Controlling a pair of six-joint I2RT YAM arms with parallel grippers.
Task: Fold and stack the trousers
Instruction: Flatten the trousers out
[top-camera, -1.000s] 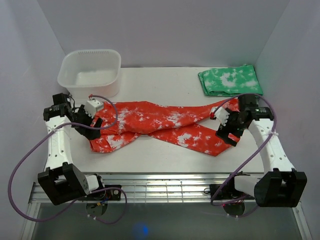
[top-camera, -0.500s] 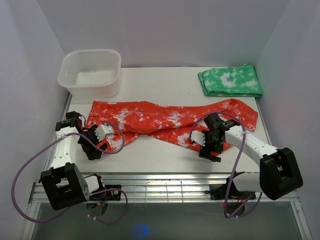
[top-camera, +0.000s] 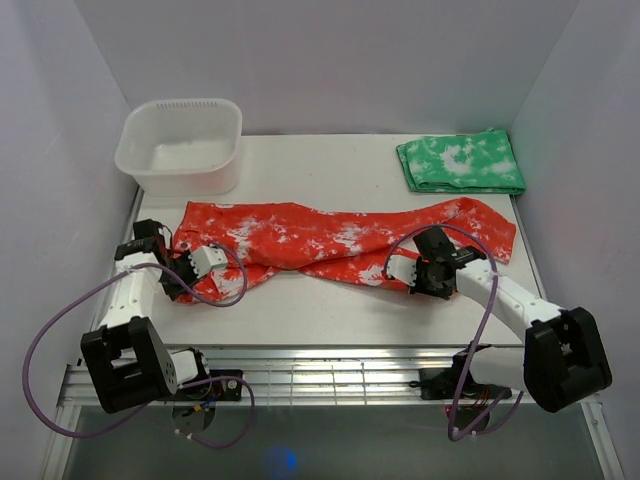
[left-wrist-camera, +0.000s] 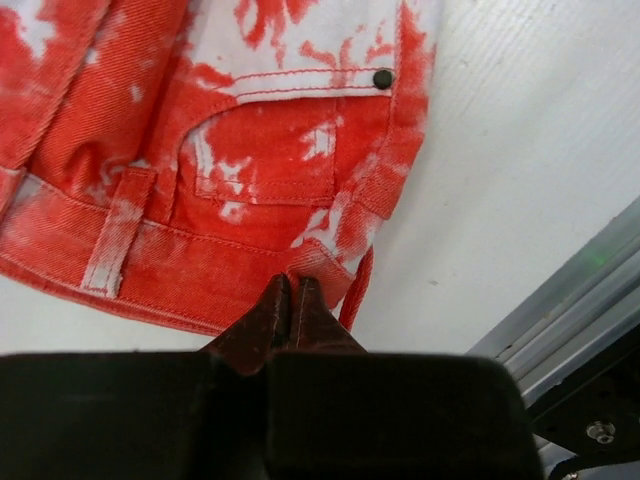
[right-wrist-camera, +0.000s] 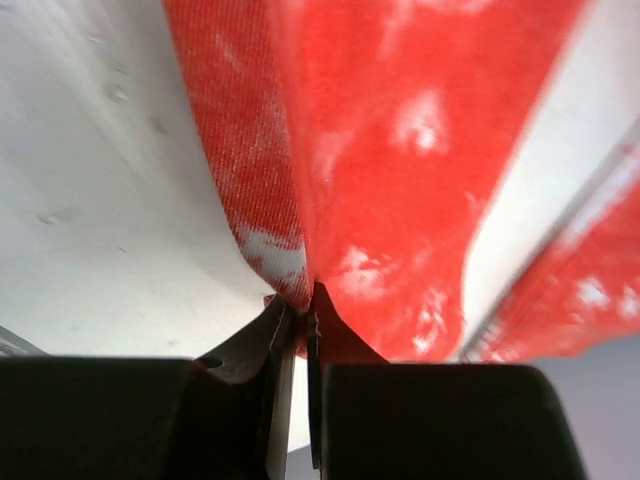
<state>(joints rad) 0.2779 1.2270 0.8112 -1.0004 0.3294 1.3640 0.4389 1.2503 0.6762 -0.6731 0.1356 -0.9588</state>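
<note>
The red-orange trousers (top-camera: 320, 240) with white blotches lie spread across the table, waist at the left and legs crossing toward the right. My left gripper (top-camera: 188, 282) is at the near left corner, shut on the waistband edge (left-wrist-camera: 300, 262) beside a belt loop; its tips (left-wrist-camera: 288, 285) pinch the cloth. My right gripper (top-camera: 425, 280) sits at the near leg's end. In the right wrist view it (right-wrist-camera: 307, 300) is shut on a fold of the trousers (right-wrist-camera: 400, 150), and the cloth rises from the tips.
A white plastic tub (top-camera: 182, 145) stands at the back left. A folded green cloth with white blotches (top-camera: 460, 162) lies at the back right. The table's metal front rail (top-camera: 330, 372) runs just in front of both grippers. Walls close in on both sides.
Both arms came in to the trousers' near edge. Both grippers, open before, have shut on the cloth: the left on the waistband, the right on the near leg.
</note>
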